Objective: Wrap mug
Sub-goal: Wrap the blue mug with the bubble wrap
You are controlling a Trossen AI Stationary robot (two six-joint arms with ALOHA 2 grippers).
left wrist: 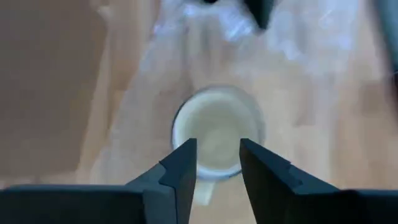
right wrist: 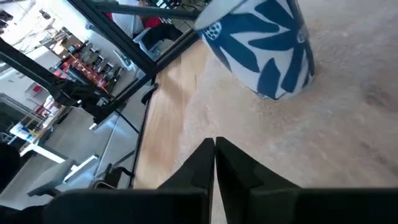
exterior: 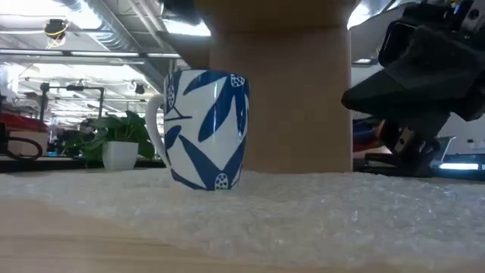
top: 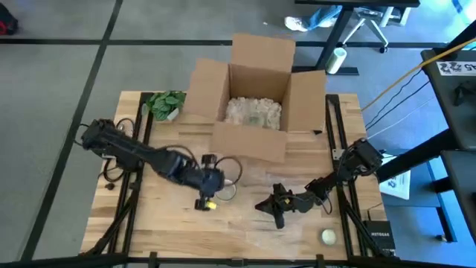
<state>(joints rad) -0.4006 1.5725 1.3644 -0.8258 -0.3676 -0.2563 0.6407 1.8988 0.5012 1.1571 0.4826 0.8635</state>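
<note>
A white mug with blue leaves [exterior: 204,129] stands upright on a sheet of bubble wrap [exterior: 303,212] spread on the wooden table. My left gripper [left wrist: 217,146] hovers open above the mug [left wrist: 217,130], pointing down, with the handle [left wrist: 204,190] below the gap between its fingers. In the high view this gripper [top: 216,179] is at the table's middle, over the mug [top: 229,171]. My right gripper [right wrist: 215,142] is shut and low over the near part of the wrap [right wrist: 298,143], to the right of the mug [right wrist: 261,43]. The high view shows it [top: 260,205] there too. My right gripper's shut fingertips [right wrist: 208,149] are held clear above the bubble wrap near its edge [right wrist: 186,124], slanting from the table's right. They do not touch the wrap or have any of it between them.
An open cardboard box [top: 253,104] with packing paper inside stands at the far middle, close behind the mug. A potted plant [top: 165,103] sits at the far left. A small pale round object [top: 328,237] lies near the front right corner.
</note>
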